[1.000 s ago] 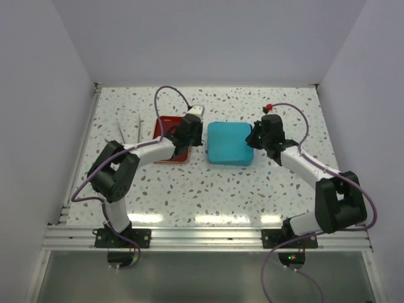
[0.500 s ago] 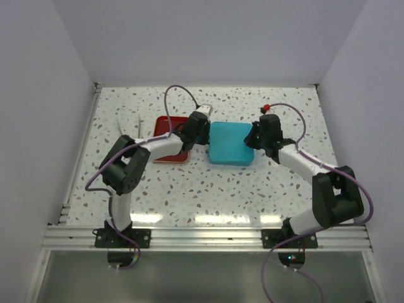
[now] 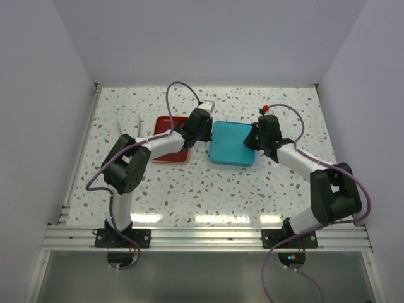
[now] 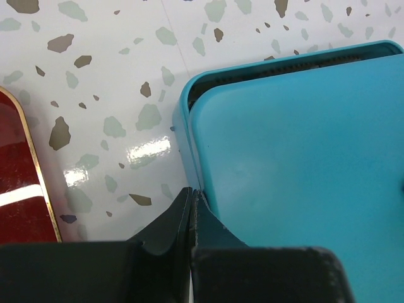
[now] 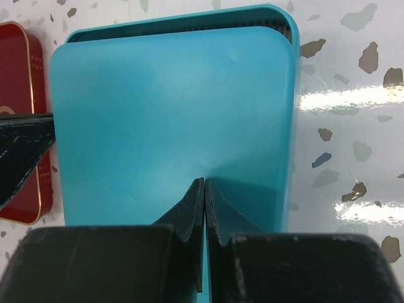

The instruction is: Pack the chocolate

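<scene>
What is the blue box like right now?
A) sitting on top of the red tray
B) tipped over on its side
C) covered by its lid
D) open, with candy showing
C: a flat teal lid lies over the teal tin, leaving only a thin dark gap along one edge, so nothing inside shows.

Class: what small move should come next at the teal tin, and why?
Probably press the lid down and slide it toward the open strip. Both wrist views show a dark gap along the teal tin's far edge, so the lid seems unseated. The shut left claw and right claw sit at it.
</scene>
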Controlling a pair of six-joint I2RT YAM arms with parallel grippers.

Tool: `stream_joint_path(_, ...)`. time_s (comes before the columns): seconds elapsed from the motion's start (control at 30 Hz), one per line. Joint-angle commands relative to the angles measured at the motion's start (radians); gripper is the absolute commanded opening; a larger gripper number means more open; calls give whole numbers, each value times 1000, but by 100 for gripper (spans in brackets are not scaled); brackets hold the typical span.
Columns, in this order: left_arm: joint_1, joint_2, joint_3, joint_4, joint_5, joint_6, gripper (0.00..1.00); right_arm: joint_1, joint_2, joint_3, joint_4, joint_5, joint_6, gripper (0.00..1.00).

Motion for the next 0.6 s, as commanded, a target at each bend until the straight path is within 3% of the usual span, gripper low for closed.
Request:
stream_joint_path(0.0, -4, -8, 24, 9, -4, -2, 0, -1, 15, 34, 21, 17, -16, 0)
stream_joint_path(0.57, -4, -159, -89, 28, -93, 35, 0, -1, -18, 34, 18, 16, -33, 0)
